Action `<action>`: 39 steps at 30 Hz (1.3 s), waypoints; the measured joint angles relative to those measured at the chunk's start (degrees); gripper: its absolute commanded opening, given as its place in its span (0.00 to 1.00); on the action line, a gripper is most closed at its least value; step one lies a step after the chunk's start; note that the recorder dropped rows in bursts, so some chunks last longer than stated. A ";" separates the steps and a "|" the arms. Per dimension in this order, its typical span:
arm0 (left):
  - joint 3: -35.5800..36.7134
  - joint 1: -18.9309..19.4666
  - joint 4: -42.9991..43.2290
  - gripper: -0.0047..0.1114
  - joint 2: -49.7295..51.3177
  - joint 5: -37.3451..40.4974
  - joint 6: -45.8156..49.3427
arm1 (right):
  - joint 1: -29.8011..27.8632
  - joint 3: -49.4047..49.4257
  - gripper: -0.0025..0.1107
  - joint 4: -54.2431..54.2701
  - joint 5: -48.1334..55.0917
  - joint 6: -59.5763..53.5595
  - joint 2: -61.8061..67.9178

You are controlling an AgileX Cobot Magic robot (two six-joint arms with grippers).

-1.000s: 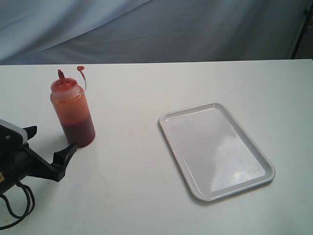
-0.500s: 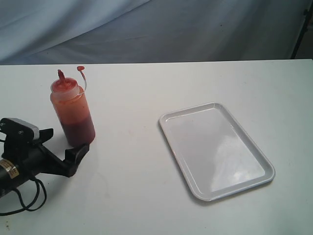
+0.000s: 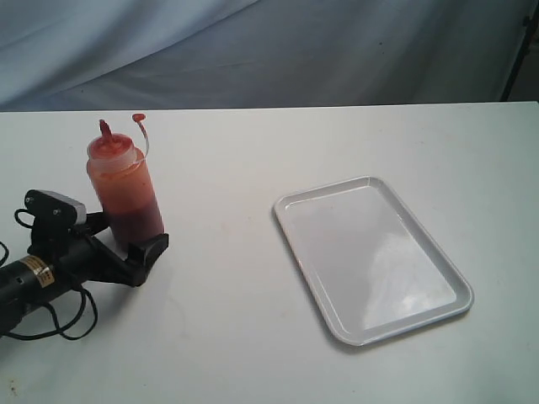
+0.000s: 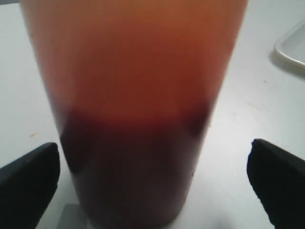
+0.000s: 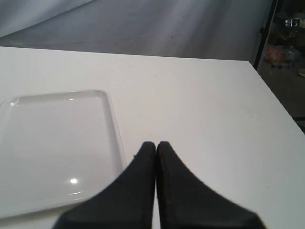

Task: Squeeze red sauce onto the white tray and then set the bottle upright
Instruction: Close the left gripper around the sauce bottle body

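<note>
Exterior view: table (image 3: pixel 236 337) is shown with the white tray (image 3: pixel 370 257) laid flat toward its right edge. The bottle (image 3: pixel 126 198) is stood upright near the left edge. The left gripper (image 3: pixel 130 236) is spread wide, jaws on either side of the bottle's base, nothing clamped. The right gripper (image 5: pixel 156 152) is fully closed, nothing held. Red sauce (image 4: pixel 133 162) is settled in the bottle's lower part. The cap (image 3: pixel 139 118) is off the nozzle.

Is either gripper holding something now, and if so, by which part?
Nothing is held. The left gripper stands open around the lower body of the bottle, with gaps on both sides. The right gripper is shut on nothing.
</note>
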 measured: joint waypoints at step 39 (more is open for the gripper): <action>-12.65 0.00 2.67 0.94 7.32 2.40 -0.99 | 0.00 0.00 0.02 0.00 0.00 0.00 0.00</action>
